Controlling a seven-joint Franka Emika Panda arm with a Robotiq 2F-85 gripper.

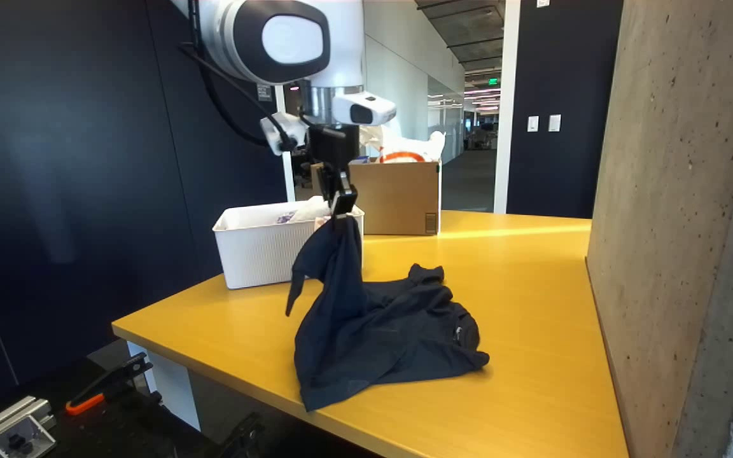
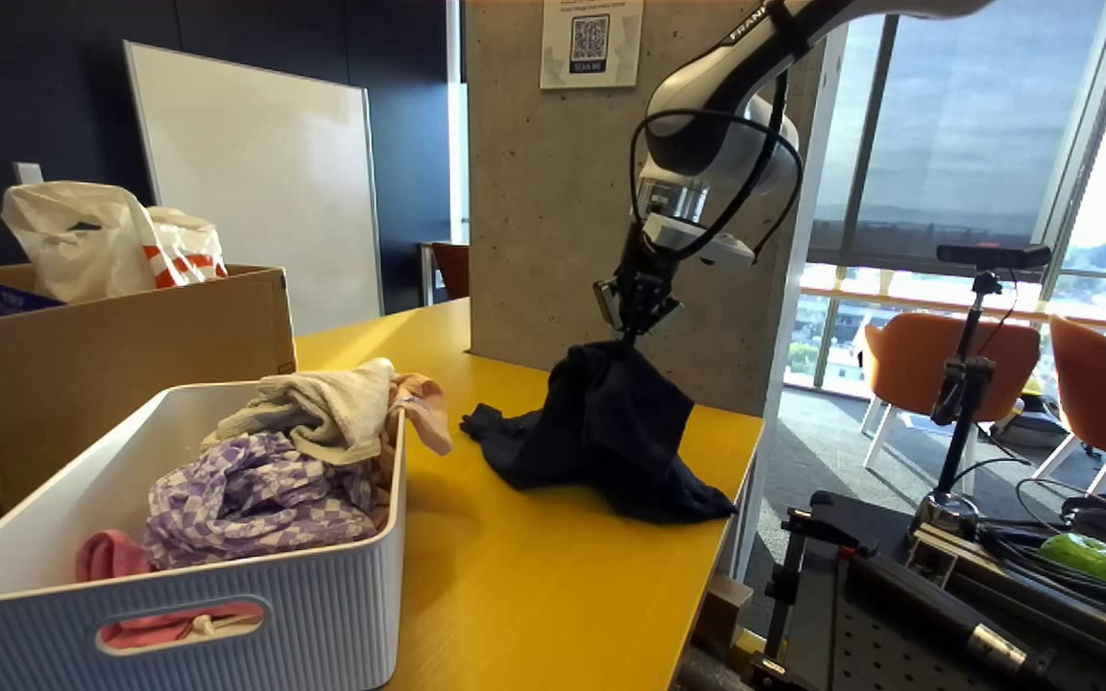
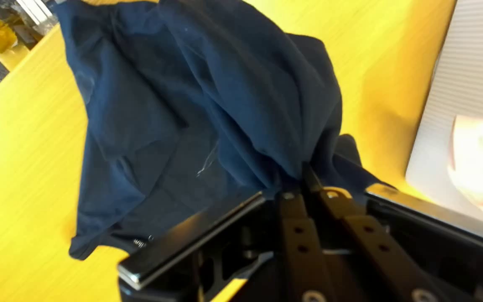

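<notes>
Cloth (image 1: pixel 398 343), dark navy, hangs directly beneath the jaws, which point down and are clamped on a bunched fold of it; from that pinch it drops in a steep peak, then spreads over the yellow worktop (image 1: pixel 532 305). Beside the pinch a loose flap (image 1: pixel 309 257) droops, its tip apparently hanging free. Below the jaws, one corner of the fabric reaches the worktop's open edge (image 1: pixel 214 373) in both exterior views, leaving hardly any surface past it there. Away from the jaws on the far side of the cloth, a broad stretch of yellow runs to the concrete pillar (image 1: pixel 678 191), well apart. Opposite that, room is tighter: a white basket (image 1: pixel 284 254) stands near the jaws, and in the wrist view the strip of worktop between it and the fabric narrows toward them. Over the basket's wall facing the jaws hangs a peach cloth (image 2: pixel 426 417); inside lie a purple checked cloth (image 2: pixel 255 509), a beige towel (image 2: pixel 323 413) and a pink piece (image 2: pixel 111 557). Farther from the jaws, beyond the basket, a cardboard box (image 1: pixel 398 197) carries plastic bags (image 2: pixel 83 240).
</notes>
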